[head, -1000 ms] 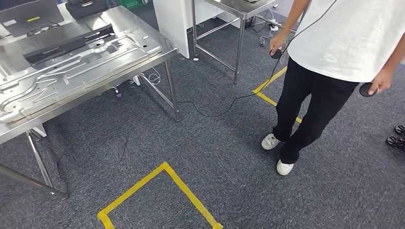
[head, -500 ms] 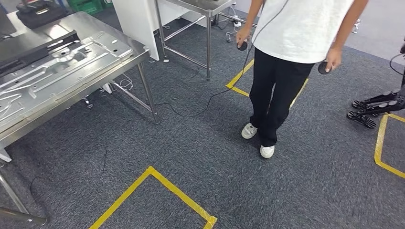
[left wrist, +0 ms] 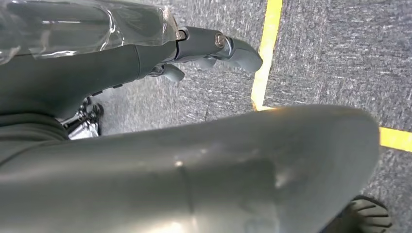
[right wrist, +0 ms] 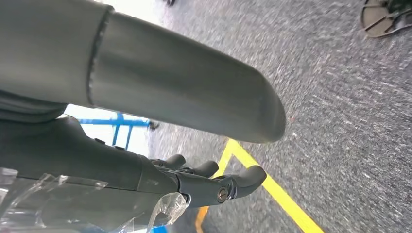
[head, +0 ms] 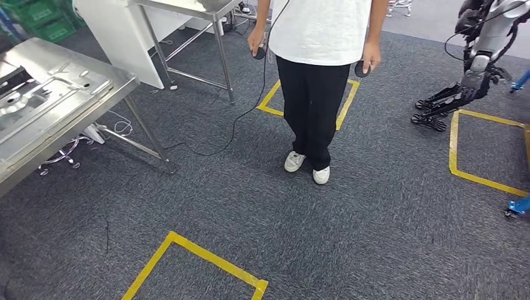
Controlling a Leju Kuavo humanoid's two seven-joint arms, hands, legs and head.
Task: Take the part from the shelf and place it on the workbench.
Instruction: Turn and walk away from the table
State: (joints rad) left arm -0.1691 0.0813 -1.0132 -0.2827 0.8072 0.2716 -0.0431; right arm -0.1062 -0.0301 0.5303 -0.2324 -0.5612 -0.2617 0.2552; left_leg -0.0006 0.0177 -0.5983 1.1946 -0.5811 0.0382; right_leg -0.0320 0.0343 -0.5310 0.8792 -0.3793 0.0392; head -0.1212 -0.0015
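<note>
Part: no part to fetch is in either hand, and only the blue frame of a shelf is in sight. The one candidate is a stamped metal panel (head: 25, 100) lying flat on the workbench at 9 o'clock; I cannot tell if it is the task's part.
Carpet: grey floor (head: 375, 219) across the head view.
View change: over the last second the whole head view has swung. The bench has slid from the upper left to the left edge and the person has gone from right to centre. That is the robot turning to its right, not things moving.
Workbench: steel top (head: 75, 103) at 9 to 10 o'clock, now mostly cut off by the picture edge.
Person: standing (head: 319, 37) at 12 o'clock, feet together, a dark controller (head: 361, 69) in each hand.
Second table: steel frame (head: 206, 7) at 11 o'clock, beside a white board (head: 119, 31).
Other robot: now more fully in view at 2 o'clock (head: 481, 44), its feet by a yellow tape square.
Tape square: near corner (head: 206, 253) at 6 o'clock.
Left hand: released (left wrist: 160, 53), fingers (left wrist: 238, 48) apart over the carpet, grasping nothing.
Right hand: released (right wrist: 160, 179), fingers (right wrist: 243, 179) loosely extended, nothing between them.
Meaning: likely an empty-handed turn away from the bench toward the shelf; the pick-up is not yet begun.
</note>
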